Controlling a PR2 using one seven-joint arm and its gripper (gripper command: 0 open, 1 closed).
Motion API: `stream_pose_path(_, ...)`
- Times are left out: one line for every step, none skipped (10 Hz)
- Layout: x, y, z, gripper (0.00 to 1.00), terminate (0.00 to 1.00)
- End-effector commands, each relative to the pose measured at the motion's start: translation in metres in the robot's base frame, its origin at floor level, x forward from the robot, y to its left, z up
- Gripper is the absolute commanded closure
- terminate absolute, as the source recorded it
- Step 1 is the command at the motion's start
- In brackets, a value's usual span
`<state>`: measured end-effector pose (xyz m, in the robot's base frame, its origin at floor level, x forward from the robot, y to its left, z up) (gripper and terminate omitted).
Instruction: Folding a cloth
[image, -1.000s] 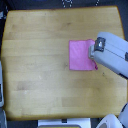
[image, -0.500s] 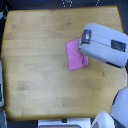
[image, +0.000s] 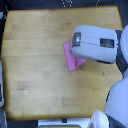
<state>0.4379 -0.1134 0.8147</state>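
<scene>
Arm (image: 95, 44) covers cloth (image: 73, 60) on table (image: 35, 60).

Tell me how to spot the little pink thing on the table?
Look at the big wooden tabletop. Towards the exterior view's right, the thin pink-magenta fabric cloth lies partly under the robot's bulky white-grey arm. It is the only pink, flat, soft thing there.

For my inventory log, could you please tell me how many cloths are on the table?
1. The pink cloth lies on the wooden table, right of centre in the exterior view, partly under the arm, which may hide more.
</scene>
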Motion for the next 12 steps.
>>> stream_pose_path(-0.011, 0.026, -0.027, 1.00, 0.00)
stream_pose_path(-0.011, 0.031, -0.030, 1.00, 0.00)
stream_pose_path(-0.009, 0.039, -0.032, 1.00, 0.00)
stream_pose_path(-0.008, 0.039, -0.032, 1.00, 0.00)
stream_pose_path(-0.007, 0.043, -0.034, 1.00, 0.00)
stream_pose_path(-0.007, 0.044, -0.035, 1.00, 0.00)
stream_pose_path(-0.008, 0.048, -0.036, 1.00, 0.00)
stream_pose_path(-0.008, 0.048, -0.037, 1.00, 0.00)
stream_pose_path(-0.008, 0.046, -0.038, 1.00, 0.00)
stream_pose_path(-0.011, 0.044, -0.040, 1.00, 0.00)
stream_pose_path(-0.012, 0.046, -0.041, 1.00, 0.00)
stream_pose_path(-0.008, 0.053, -0.043, 1.00, 0.00)
